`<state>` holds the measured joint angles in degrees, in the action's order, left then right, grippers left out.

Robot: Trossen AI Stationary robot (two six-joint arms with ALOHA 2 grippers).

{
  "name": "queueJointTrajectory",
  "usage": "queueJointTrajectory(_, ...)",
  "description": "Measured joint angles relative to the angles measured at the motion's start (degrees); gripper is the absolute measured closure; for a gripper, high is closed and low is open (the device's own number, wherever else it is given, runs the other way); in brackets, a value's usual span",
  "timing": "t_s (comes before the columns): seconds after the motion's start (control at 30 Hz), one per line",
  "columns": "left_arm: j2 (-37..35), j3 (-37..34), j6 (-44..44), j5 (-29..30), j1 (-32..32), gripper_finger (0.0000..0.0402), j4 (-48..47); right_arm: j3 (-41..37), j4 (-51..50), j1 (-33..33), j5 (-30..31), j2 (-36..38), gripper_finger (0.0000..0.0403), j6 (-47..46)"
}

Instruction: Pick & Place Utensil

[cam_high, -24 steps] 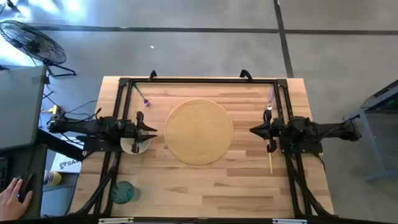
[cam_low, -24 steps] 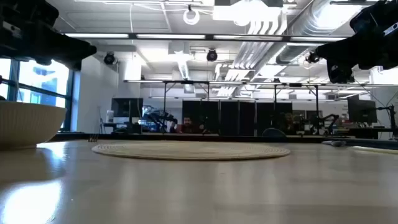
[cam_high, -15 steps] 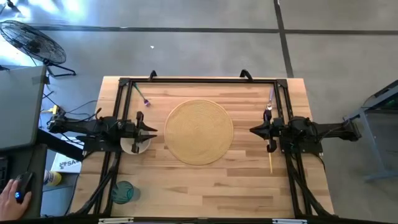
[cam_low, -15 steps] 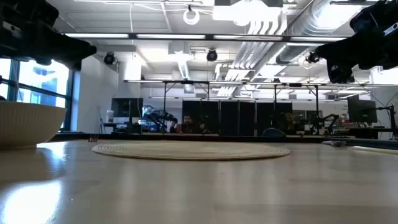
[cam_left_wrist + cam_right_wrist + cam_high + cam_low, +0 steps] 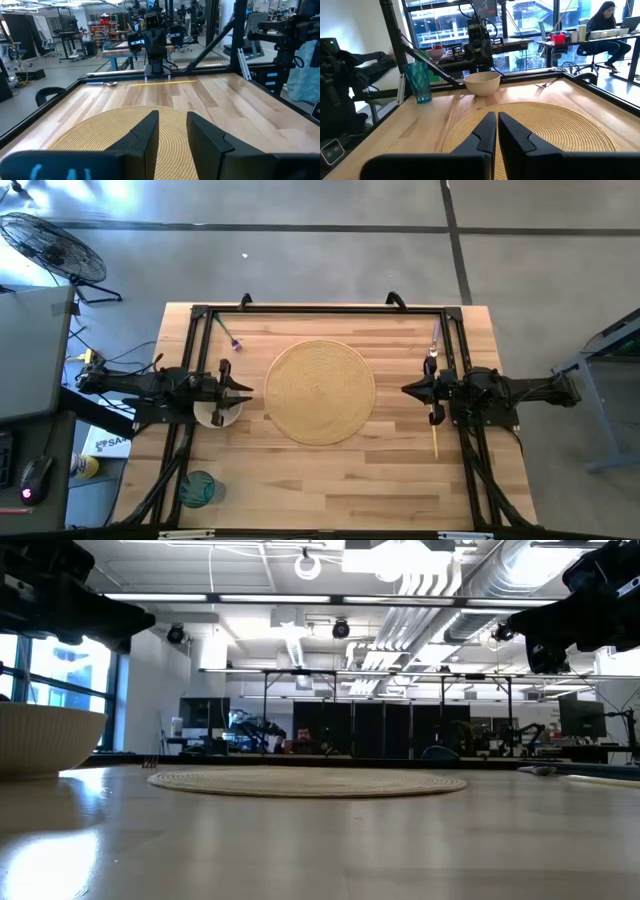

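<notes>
A green-handled fork (image 5: 228, 335) lies flat at the table's far left and also shows in the right wrist view (image 5: 545, 84). A spoon (image 5: 433, 345) and a yellow-handled utensil (image 5: 435, 440) lie under my right arm, along the right rail. My left gripper (image 5: 172, 117) hovers open and holds nothing, over the white bowl (image 5: 215, 415), pointing at the round woven placemat (image 5: 320, 392). My right gripper (image 5: 497, 116) is shut and holds nothing. It hovers level at the placemat's right edge (image 5: 405, 390).
A teal glass (image 5: 197, 488) stands at the near left corner. A black frame rail (image 5: 320, 310) runs along the table's far and side edges. The low view shows the bowl (image 5: 40, 740) and the placemat (image 5: 305, 782) on bare wood.
</notes>
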<state>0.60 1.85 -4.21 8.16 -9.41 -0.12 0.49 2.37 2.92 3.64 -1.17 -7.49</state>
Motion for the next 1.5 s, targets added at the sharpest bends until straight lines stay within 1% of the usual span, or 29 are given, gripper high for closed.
queueJointTrajectory(0.87, 0.00, 0.00, 0.63, -0.11, 0.00, 0.0305, 0.26, 0.00, 0.00, 0.00, 0.00, 0.00, 0.0391, 0.00)
queueJointTrajectory(0.97, 0.04, -0.13, 1.20, 1.05, 0.02, 0.0305, 4.62, 0.00, 0.00, 0.02, 0.00, 0.02, 0.0391, 0.00)
queueJointTrajectory(1.03, -0.04, -0.13, 2.97, 1.86, 0.02, 0.0305, 8.05, 0.00, 0.00, 0.01, 0.00, 0.01, 0.0391, 0.00)
queueJointTrajectory(1.1, 0.06, -0.13, 4.58, 1.88, 0.02, 0.0305, 9.55, 0.00, 0.00, 0.02, 0.00, 0.01, 0.0391, 0.00)
queueJointTrajectory(1.27, 2.96, -0.11, 6.03, 2.08, 0.02, 0.0305, 13.29, 0.00, 0.00, 0.02, 0.00, 0.01, 0.0391, 0.00)
queueJointTrajectory(1.4, 7.74, -0.04, 6.01, 2.08, 0.02, 0.0305, 17.33, 0.00, 0.00, 0.01, 0.00, 0.02, 0.0391, 0.00)
queueJointTrajectory(1.5, 12.00, 2.02, 6.29, 2.08, 0.02, 0.0305, 16.41, 0.00, 0.01, 0.01, 0.00, 0.02, 0.0391, 0.00)
